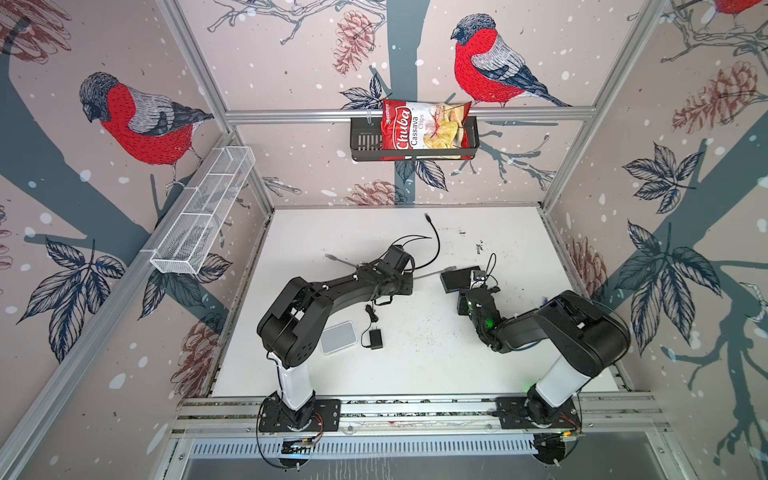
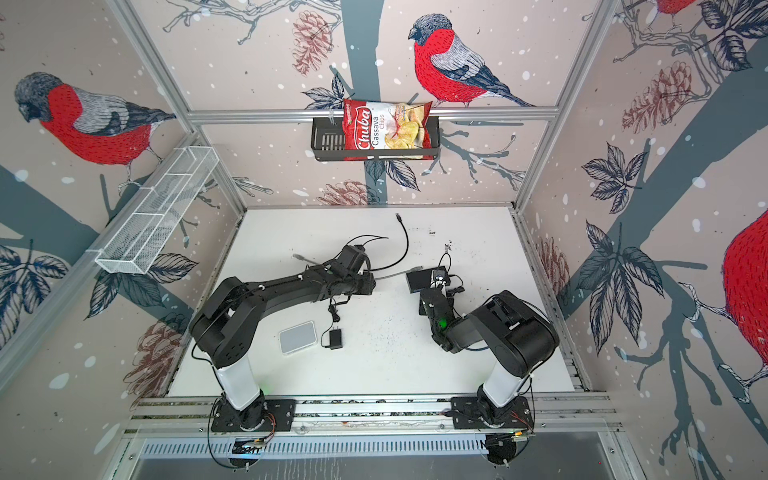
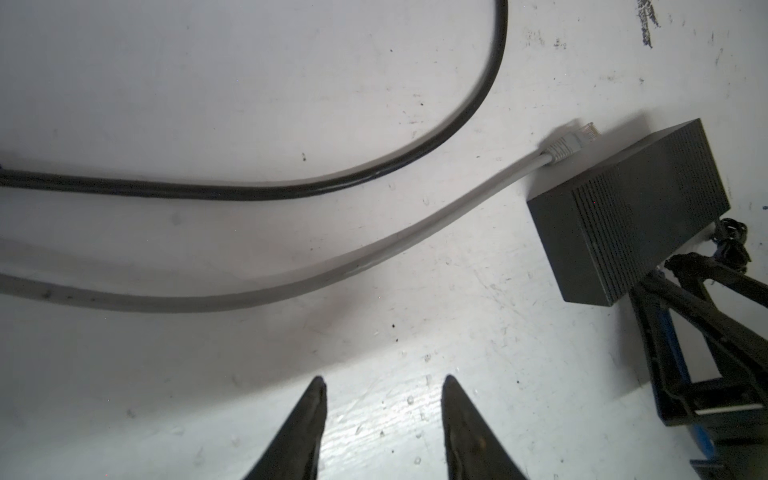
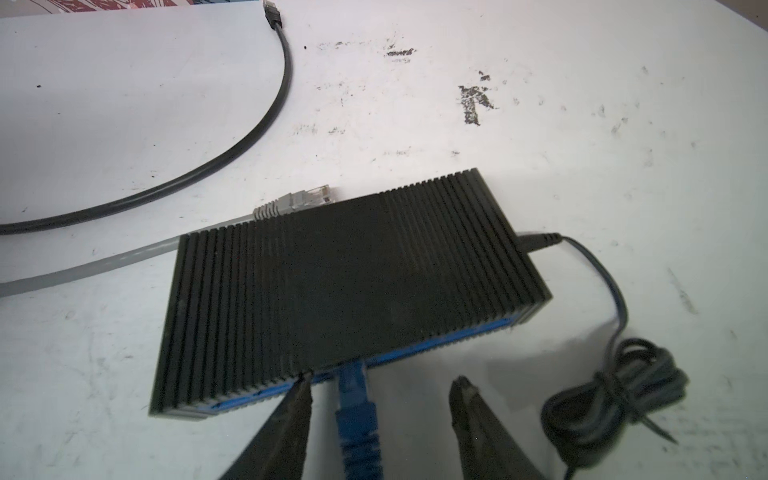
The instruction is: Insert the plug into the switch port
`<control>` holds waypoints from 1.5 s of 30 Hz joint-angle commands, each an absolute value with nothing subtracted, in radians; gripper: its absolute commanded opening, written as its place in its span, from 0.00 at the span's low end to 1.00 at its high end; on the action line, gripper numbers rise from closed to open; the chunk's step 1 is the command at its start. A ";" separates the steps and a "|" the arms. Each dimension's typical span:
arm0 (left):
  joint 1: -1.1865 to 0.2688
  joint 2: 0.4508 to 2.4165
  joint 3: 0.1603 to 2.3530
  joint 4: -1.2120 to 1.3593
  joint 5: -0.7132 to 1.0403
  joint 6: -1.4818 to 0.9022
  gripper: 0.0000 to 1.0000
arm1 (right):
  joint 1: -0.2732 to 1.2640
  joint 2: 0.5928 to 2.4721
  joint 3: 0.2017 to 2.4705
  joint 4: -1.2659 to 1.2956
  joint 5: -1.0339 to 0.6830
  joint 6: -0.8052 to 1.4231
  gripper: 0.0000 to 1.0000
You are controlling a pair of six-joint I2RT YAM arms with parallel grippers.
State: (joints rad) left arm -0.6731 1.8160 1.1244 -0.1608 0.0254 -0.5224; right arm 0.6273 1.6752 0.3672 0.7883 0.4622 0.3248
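Black basket holds chip bag; blue plug in switch; left fingers, right fingers parted, empty.

In both top views the right arm covers the five o'clock face of the switch. The tip of the plug hides under the switch top; its cable is cut off.

Bright, even light floods the white table in both top views, and the walls bow outward at the edges. The left wrist view runs dimmer, with soft shadow pooling under the grey cable. In the right wrist view, the switch is crisp and the blue plug by the lens is blurred.
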 commanded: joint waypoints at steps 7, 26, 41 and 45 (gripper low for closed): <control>-0.667 1.802 1.116 -0.143 0.035 -0.508 0.46 | 0.623 1.623 0.376 0.709 0.458 0.350 1.00; -0.655 1.784 1.093 -0.117 0.038 -0.512 0.45 | 0.640 1.506 0.501 0.501 0.289 0.227 1.00; -0.611 1.716 1.045 -0.114 0.011 -0.512 0.45 | 0.601 1.668 0.677 0.332 0.295 0.168 1.00; -0.604 1.705 1.039 -0.113 0.009 -0.512 0.45 | 0.551 1.663 0.686 0.324 0.269 0.187 0.99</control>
State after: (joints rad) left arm -0.6067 1.7153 1.0428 -0.1310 0.0204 -0.5190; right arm 0.5728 1.6646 0.6754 0.3538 0.2703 0.1822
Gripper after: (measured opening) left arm 0.453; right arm 0.995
